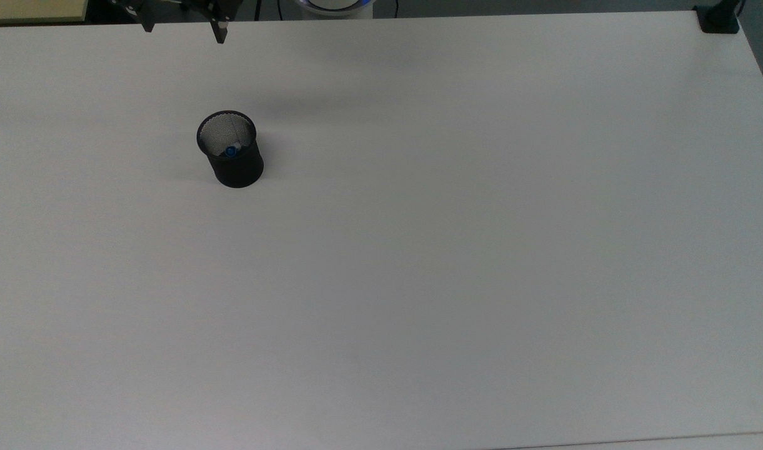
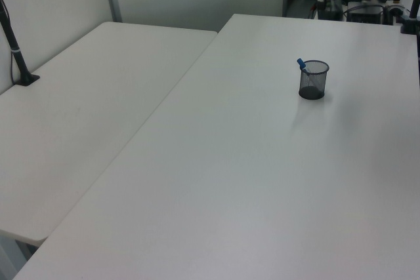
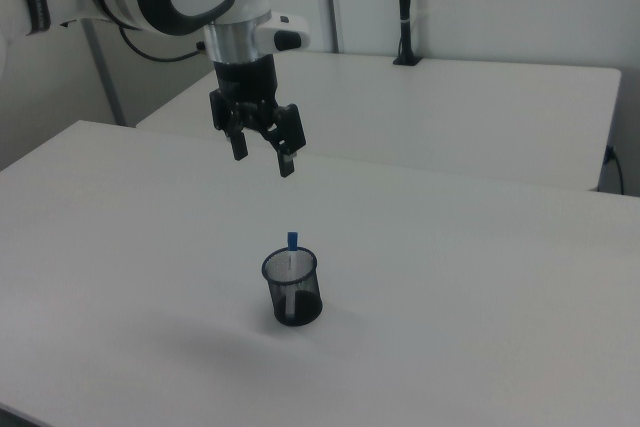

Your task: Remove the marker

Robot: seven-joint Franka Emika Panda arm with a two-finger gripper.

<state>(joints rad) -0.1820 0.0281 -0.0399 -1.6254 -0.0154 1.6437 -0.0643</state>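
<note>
The marker [image 3: 291, 259] stands in the cup [image 3: 292, 289], its blue cap poking just above the rim. In the left view the cap [image 2: 301, 64] leans on the rim at the left view's left side of the cup [image 2: 314, 80]; in the top view the blue tip [image 1: 230, 151] sits against the near wall of the cup [image 1: 230, 150]. It tilts a little because the cup is wider than the pen, so the rim is what props it up, and the cap is the only part free to be gripped.

The cup stands upright on the white table [image 1: 456, 250], toward the top view's upper left, with bare table all around it.

The gripper [image 3: 262, 155] hangs well above the cup, pointing down, its two fingers spread apart and holding nothing. In the right view it sits up and slightly to the right view's left of the marker, so it does not look lined up over the cap. In the top view its fingers [image 1: 219, 32] show at the far table edge. The wide spread probably suits a descent around the slim cap.

The removal seems not yet begun: the next move would call for centring over the cap, coming down without knocking the rim, and closing on the cap. The light mesh cup may tip or lift along if the pen drags against it.
</note>
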